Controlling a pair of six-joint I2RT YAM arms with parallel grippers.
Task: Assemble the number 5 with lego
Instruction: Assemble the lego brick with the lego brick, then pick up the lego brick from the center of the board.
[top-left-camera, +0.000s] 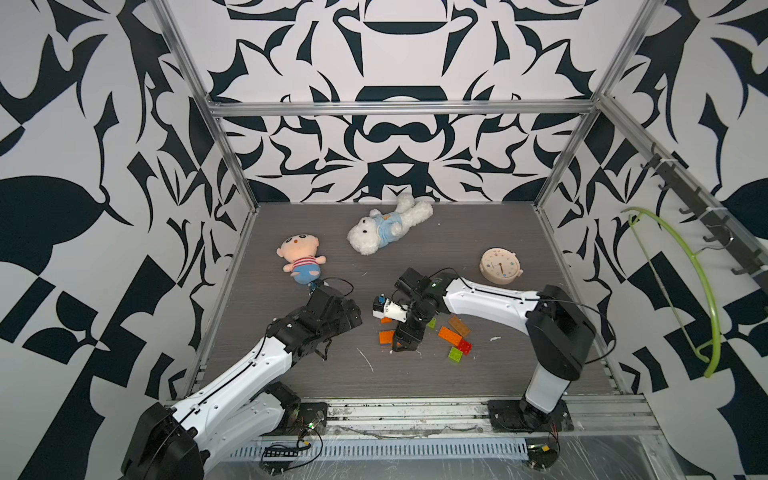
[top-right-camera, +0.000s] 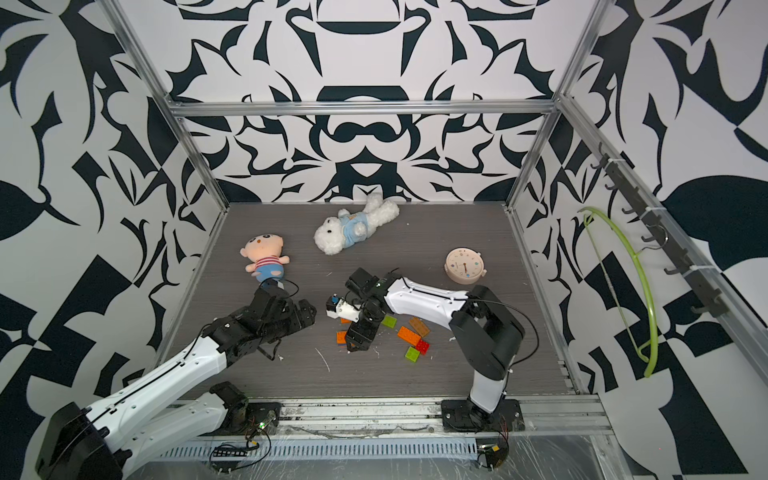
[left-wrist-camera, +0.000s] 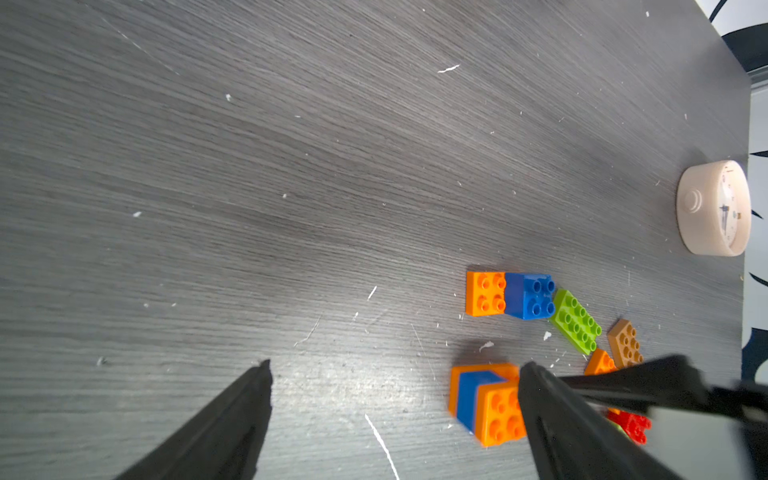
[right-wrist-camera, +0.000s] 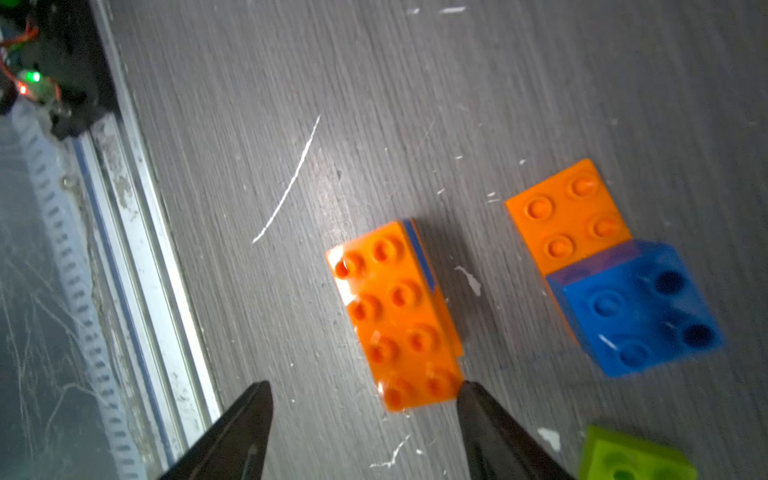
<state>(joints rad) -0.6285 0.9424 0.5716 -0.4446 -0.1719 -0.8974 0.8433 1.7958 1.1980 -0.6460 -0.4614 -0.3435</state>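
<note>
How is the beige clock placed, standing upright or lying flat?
Lying flat: both top views show the beige clock dial up on the table.

An orange-blue-orange stack (right-wrist-camera: 395, 316) sits studs up toward the tabletop's front edge, right of middle, just beside an orange square (right-wrist-camera: 565, 216) joined to a blue square (right-wrist-camera: 636, 307). Toward the right edge lie a loose long green brick (left-wrist-camera: 575, 322), tan brick (left-wrist-camera: 625, 343), orange brick (top-left-camera: 449, 336), red square (top-left-camera: 464, 345) and green square (top-left-camera: 456, 354).

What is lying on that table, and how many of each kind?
Plush toys: 2
Clock: 1
Lego bricks: 10 seen, some snapped together
Total: 13
</note>
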